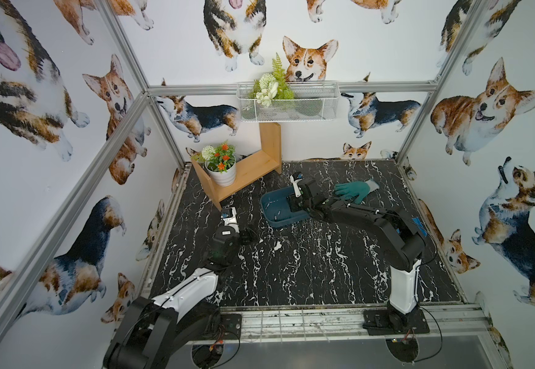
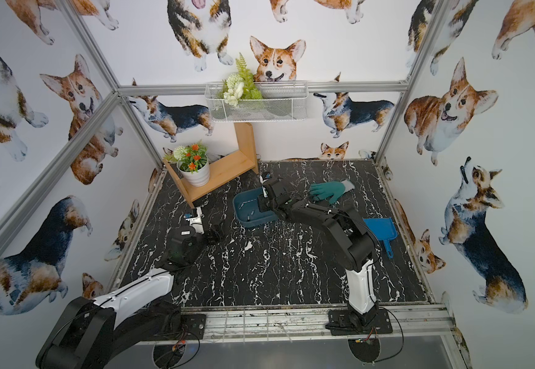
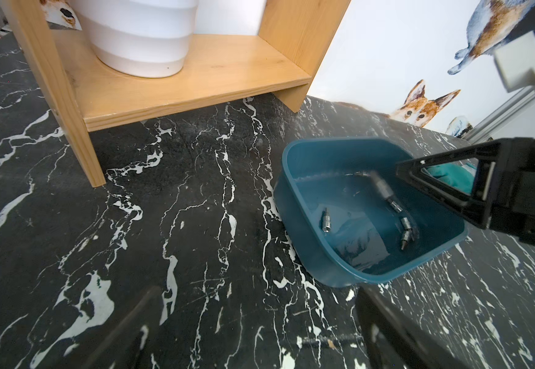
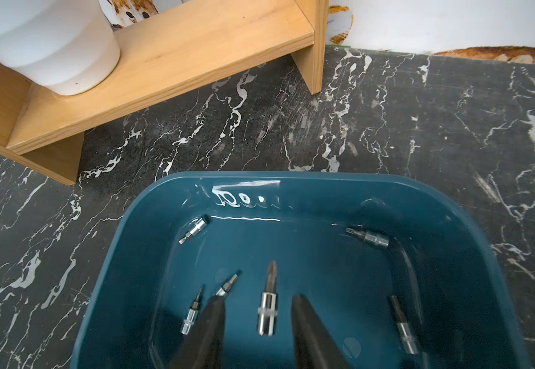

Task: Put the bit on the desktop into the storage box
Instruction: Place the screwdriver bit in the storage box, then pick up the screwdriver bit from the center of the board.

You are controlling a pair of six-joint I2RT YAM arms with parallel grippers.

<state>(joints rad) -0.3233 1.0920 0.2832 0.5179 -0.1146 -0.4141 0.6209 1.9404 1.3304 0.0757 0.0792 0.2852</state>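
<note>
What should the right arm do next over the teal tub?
Probably lift the right gripper straight up, clear of the dark teal plastic storage box: its jaws stand apart and the silver metal bit is loose between them, inside the box.

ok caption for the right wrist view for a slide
Right claw open over the storage box, one bit free between its tips, other bits inside

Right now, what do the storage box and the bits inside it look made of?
The storage box looks like glossy moulded plastic in dark teal: it has bright glare streaks and rounded corners. The bits are probably steel: their silver sockets carry mirror-like highlights, and the tips look duller.
</note>
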